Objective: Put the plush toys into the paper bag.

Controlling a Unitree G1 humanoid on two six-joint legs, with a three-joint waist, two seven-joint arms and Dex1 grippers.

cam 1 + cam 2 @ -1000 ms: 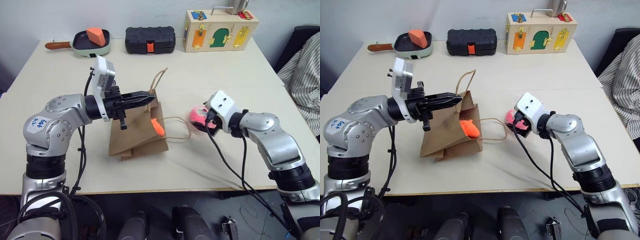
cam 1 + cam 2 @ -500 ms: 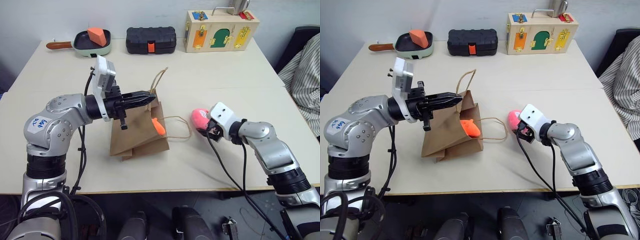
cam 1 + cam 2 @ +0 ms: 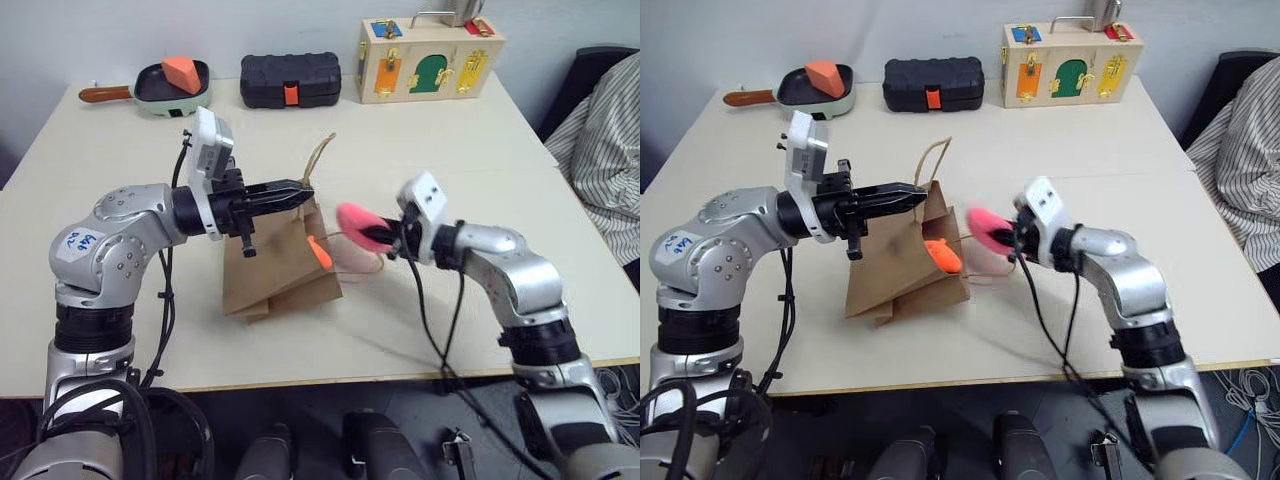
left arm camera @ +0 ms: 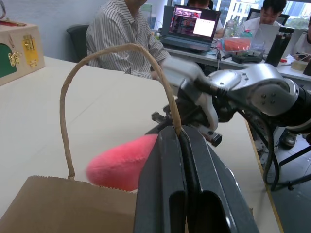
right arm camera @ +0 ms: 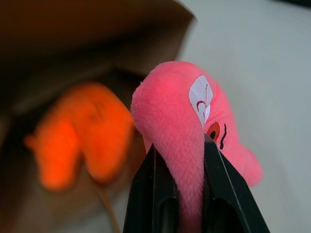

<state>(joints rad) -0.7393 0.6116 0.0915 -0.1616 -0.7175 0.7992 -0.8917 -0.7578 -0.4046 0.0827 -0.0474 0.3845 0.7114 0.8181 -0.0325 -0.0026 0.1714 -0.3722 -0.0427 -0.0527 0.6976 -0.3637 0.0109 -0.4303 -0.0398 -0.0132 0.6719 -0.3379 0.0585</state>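
Observation:
The brown paper bag [image 3: 275,275] lies in the middle of the table with its mouth facing right. My left gripper [image 3: 300,191] is shut on the bag's upper cord handle [image 4: 116,51], holding the mouth up. The orange plush toy [image 3: 941,257] sits inside the bag's mouth. My right gripper [image 3: 385,236] is shut on the pink plush toy [image 3: 357,220], which hangs above the table just right of the bag's mouth. In the right wrist view the pink plush toy [image 5: 189,121] is squeezed between the black fingers [image 5: 150,194], with the orange plush toy [image 5: 80,133] behind it in the bag.
At the table's far edge stand a pan [image 3: 165,95] holding a hard orange wedge, a black ribbed case [image 3: 290,80] and a wooden latch box [image 3: 430,58]. A person in a striped shirt [image 3: 605,150] sits at the right. The bag's lower handle [image 3: 365,268] lies loose on the table.
My right gripper closed on the pink plush toy, lifted it off the table and carried it left to the bag's mouth. The left gripper kept still on the handle.

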